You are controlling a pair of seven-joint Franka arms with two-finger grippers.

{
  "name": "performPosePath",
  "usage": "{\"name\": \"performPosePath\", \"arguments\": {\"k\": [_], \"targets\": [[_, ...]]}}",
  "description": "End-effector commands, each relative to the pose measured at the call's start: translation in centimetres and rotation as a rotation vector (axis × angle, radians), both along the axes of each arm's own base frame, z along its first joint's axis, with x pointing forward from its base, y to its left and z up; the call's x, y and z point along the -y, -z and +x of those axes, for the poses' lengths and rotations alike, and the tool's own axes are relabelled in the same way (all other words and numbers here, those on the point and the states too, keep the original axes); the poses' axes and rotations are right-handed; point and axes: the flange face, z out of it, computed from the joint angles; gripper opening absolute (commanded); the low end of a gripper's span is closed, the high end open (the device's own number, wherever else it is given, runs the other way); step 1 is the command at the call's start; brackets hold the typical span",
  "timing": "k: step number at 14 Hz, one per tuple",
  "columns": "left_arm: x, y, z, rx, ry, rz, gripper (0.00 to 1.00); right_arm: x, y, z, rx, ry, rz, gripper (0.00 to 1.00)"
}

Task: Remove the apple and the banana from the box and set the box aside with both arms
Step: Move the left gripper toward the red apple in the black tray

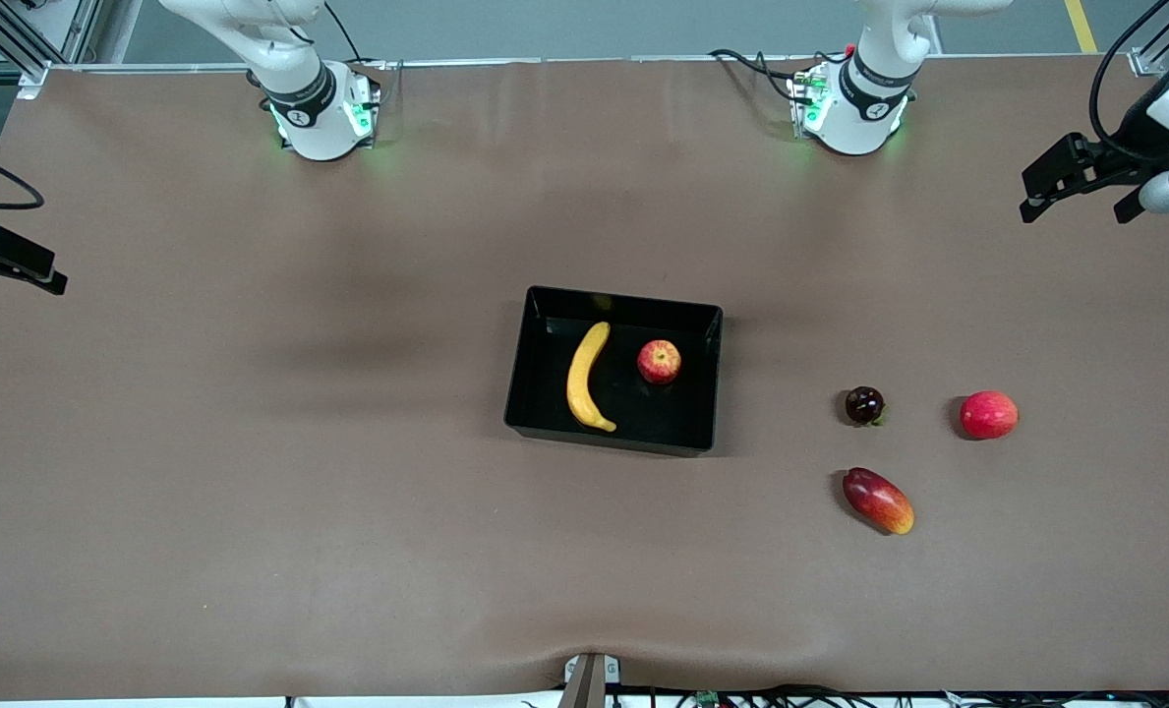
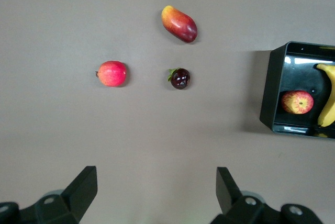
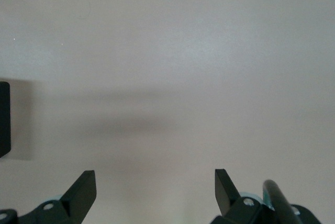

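The black box (image 1: 522, 366) sits at the middle of the table. In it lie the yellow banana (image 1: 585, 376) and, beside it toward the left arm's end, the red apple (image 1: 659, 361). The left wrist view shows the box (image 2: 268, 90), the apple (image 2: 297, 102) and part of the banana (image 2: 328, 103). My left gripper (image 2: 157, 174) is open and empty, high over bare table at the left arm's end (image 1: 1076, 187). My right gripper (image 3: 155, 177) is open and empty, high over bare table at the right arm's end (image 1: 14, 261); a corner of the box (image 3: 4, 119) shows in its view.
Three loose fruits lie toward the left arm's end: a dark purple round fruit (image 1: 864, 404), a pinkish-red round fruit (image 1: 988, 414) and an oval red-yellow mango (image 1: 878, 500), the one nearest the front camera. They also show in the left wrist view: the dark fruit (image 2: 180, 78), the pinkish-red fruit (image 2: 112, 73) and the mango (image 2: 179, 23).
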Motion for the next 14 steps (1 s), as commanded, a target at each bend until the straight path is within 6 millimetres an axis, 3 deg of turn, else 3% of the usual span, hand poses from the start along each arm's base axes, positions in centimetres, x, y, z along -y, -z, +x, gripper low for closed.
{"name": "performPosePath", "arguments": {"k": [1,4,6,9,11,14], "targets": [[-0.1,-0.4,0.3,-0.008,0.013,-0.002,1.0,0.2,-0.2,0.0,0.001,0.005,-0.013,1.0],[0.0,-0.3,0.6,-0.008,0.014,0.001,1.0,0.3,0.0,0.0,-0.003,0.005,-0.015,1.0],[0.3,0.4,1.8,-0.018,0.017,0.004,1.0,0.3,-0.1,0.0,-0.002,0.005,-0.015,1.0],[2.3,3.4,3.0,-0.076,0.04,0.008,1.0,0.5,-0.1,0.0,-0.001,0.008,-0.019,1.0],[4.7,6.1,4.2,-0.108,0.06,0.0,1.0,0.4,-0.2,0.0,-0.001,0.01,-0.019,1.0],[10.7,9.6,5.0,-0.116,-0.004,0.002,1.0,0.5,-0.2,-0.1,-0.001,0.013,-0.022,1.0]]}}
